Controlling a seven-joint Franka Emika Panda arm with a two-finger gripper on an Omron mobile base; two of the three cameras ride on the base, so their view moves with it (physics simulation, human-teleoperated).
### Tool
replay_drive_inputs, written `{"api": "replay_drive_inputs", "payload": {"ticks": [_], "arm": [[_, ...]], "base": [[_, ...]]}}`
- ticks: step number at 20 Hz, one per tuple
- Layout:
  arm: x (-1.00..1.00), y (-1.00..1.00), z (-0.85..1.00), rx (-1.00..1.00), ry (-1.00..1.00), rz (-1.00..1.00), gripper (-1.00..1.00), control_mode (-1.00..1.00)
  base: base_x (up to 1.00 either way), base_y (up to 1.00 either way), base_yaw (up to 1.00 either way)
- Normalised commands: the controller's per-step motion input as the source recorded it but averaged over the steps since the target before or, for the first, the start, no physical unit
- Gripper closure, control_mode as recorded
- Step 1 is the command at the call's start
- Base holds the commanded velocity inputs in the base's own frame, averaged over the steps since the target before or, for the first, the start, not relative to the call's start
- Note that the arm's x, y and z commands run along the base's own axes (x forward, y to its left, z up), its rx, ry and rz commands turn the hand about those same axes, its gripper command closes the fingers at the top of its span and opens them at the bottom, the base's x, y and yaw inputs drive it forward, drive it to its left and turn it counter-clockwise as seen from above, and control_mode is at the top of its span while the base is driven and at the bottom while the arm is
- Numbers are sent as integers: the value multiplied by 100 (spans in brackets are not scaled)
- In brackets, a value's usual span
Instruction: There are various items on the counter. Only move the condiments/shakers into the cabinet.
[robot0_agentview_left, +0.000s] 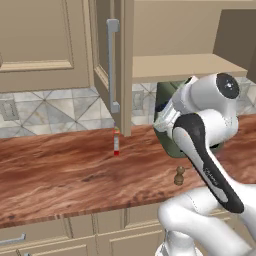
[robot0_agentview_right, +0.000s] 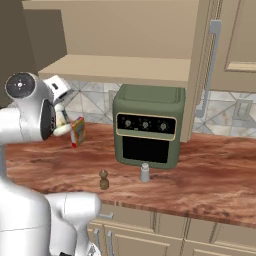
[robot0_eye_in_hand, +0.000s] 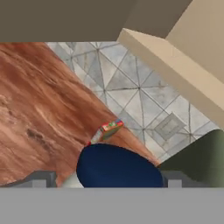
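Note:
A small white jar with a dark blue lid (robot0_eye_in_hand: 118, 168) fills the gap between my fingertips, and my gripper (robot0_eye_in_hand: 107, 178) is shut on it. The right base view has the gripper (robot0_agentview_right: 64, 122) above the counter (robot0_agentview_right: 210, 175), left of the green oven and below the cabinet shelf (robot0_agentview_right: 115, 67). The brown pepper mill (robot0_agentview_right: 103, 179) (robot0_agentview_left: 179, 175) stands near the counter's front edge. To its right, in front of the oven, stands the pale grey shaker (robot0_agentview_right: 145, 172). The cabinet door (robot0_agentview_left: 112, 65) with its long silver handle hangs open.
The green oven (robot0_agentview_right: 147, 125) (robot0_agentview_left: 167, 130) sits under the shelf, against the tiled wall. A small colourful box (robot0_agentview_right: 77, 131) (robot0_agentview_left: 116, 143) (robot0_eye_in_hand: 107, 129) stands near the wall, just beyond the gripper. Drawers (robot0_agentview_left: 30, 237) run below the counter.

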Motion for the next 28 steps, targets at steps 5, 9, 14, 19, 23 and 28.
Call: {"api": "replay_drive_inputs", "payload": {"ticks": [5,9,14,19,23,28], "arm": [[5,13,55,38,16,24,100,-100],[1,21,55,32,1,10,100,-100],[0,17,50,25,0,1,100,-100],[5,8,33,8,-7,-1,100,-100],[36,14,18,0,-7,-5,100,-100],[48,12,19,0,-6,-4,100,-100]], "base": [[0,0,0],[0,0,0],[0,0,0],[0,0,0],[0,0,0],[0,0,0]]}}
